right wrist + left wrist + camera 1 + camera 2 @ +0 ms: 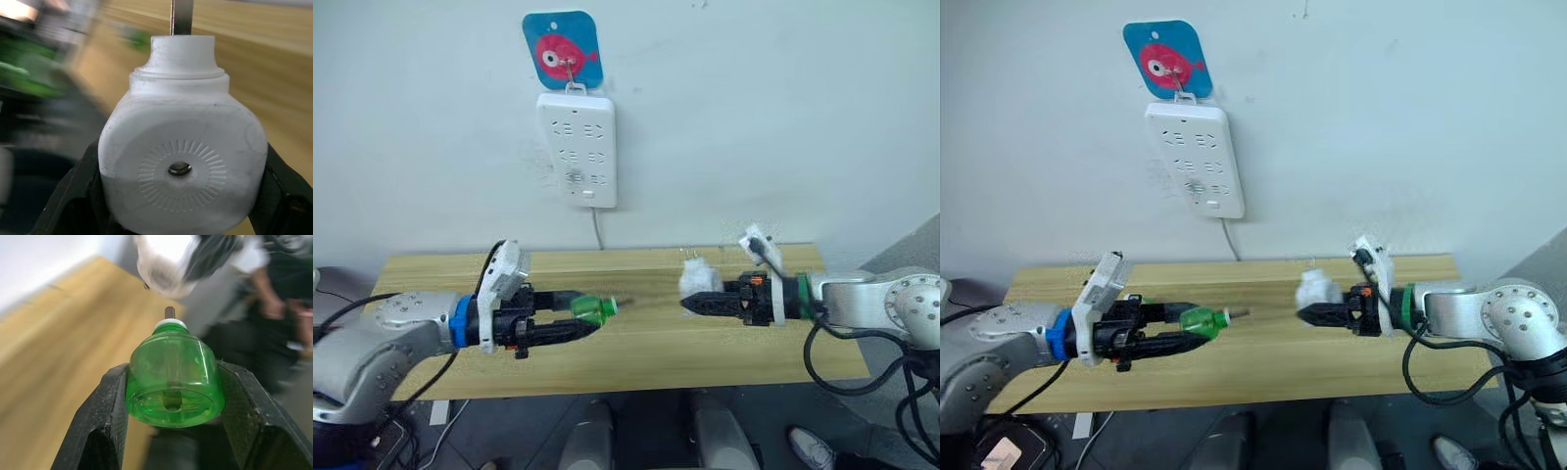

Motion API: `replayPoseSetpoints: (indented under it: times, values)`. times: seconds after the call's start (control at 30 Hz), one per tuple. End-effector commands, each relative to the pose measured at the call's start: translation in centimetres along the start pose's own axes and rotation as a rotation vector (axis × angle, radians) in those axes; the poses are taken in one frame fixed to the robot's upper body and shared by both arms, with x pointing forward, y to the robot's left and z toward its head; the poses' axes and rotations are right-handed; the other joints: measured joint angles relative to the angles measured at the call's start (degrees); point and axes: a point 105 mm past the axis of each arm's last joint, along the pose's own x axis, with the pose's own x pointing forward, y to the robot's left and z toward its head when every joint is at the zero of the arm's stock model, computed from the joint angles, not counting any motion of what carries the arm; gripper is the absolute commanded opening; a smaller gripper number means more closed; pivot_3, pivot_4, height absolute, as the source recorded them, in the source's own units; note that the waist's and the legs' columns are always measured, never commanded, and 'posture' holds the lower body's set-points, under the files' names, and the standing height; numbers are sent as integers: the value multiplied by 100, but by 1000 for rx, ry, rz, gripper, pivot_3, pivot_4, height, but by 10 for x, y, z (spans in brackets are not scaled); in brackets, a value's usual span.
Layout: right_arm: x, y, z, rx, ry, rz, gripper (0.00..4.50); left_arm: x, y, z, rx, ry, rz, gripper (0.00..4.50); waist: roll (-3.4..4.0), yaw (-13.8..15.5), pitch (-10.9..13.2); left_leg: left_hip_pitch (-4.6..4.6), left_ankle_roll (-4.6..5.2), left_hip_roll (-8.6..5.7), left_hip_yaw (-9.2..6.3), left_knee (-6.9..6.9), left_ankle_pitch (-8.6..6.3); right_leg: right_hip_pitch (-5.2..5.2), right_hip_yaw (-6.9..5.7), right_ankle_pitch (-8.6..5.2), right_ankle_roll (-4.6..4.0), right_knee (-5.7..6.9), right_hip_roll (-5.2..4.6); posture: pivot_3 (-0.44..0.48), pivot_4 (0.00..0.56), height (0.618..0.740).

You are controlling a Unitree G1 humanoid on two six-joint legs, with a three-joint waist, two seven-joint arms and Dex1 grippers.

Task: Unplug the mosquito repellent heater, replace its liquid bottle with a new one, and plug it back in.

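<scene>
Above the wooden worktop (pixel 636 343), your left end effector (pixel 588 320) clamps the slick, light green plastic bottle (pixel 594 310) by its sides, while your right end effector (pixel 691 305) pinches the small, rigid white rounded plastic heater (pixel 697 279) by its flanks.

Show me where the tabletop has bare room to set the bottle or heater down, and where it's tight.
The wooden table is bare along the front strip below both arms and at the right end. It is tight by the left gripper, where another green bottle stands, and mid-table, where the held green bottle faces the mosquito repellent heater held by the right gripper.
</scene>
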Motion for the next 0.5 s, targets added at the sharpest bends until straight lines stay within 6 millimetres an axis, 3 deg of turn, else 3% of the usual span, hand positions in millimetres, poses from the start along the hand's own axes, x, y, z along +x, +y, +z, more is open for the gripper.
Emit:
replayPoseSetpoints:
  times: [0.03,0.23,0.5]
  values:
    - [14,-38,-1,-183,-14,-237,3034,2,3,-5,128,13,59,2237,0,0,0,0,-1,0,2,-1,0,-2,3,1,-1,0,0,19,226,740]
    - [42,-77,-11,-169,125,-410,3034,5,-12,-24,159,53,11,2237,1,-19,0,0,-1,-1,12,-5,-1,-4,15,18,-29,-2,-3,32,228,740]
    - [48,-90,-27,-124,211,-408,3034,5,-11,-32,176,64,16,2237,1,70,0,-3,0,-8,3,-4,-1,1,9,18,-28,-6,-7,44,223,740]
